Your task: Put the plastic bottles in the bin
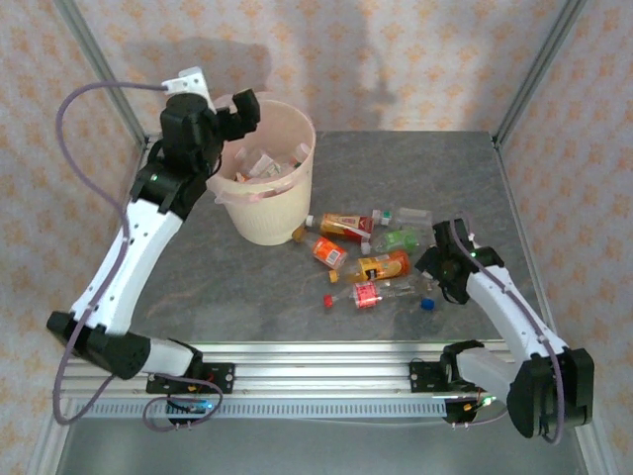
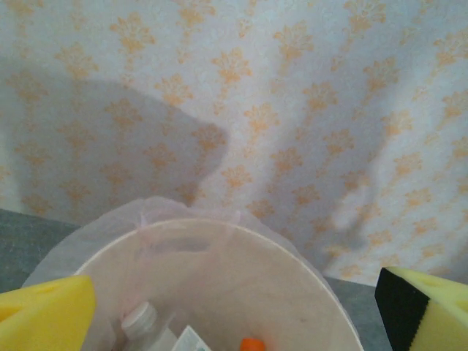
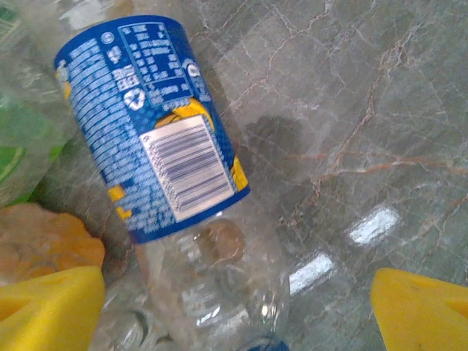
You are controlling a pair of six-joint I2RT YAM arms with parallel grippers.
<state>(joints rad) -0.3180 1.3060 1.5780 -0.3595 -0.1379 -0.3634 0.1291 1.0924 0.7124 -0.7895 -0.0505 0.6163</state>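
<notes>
Plastic bottles (image 1: 382,265) — clustered mid-table, bin (image 1: 262,223) just left

We get bright, even light from overhead. Top view is soft & low-res. Big soft-edged grey shadows lie on the wall (image 1: 227,59) at upper left. In the right wrist view, white glare patches sit on the table (image 3: 373,223). The blue-label bottle (image 3: 157,124) is sharp w/ a readable barcode, but the right gripper pads (image 3: 51,311) are blurred. In the left wrist view, the bin (image 2: 292,292) looks washed out, and the left gripper pads (image 2: 44,314) are out of focus.
</notes>
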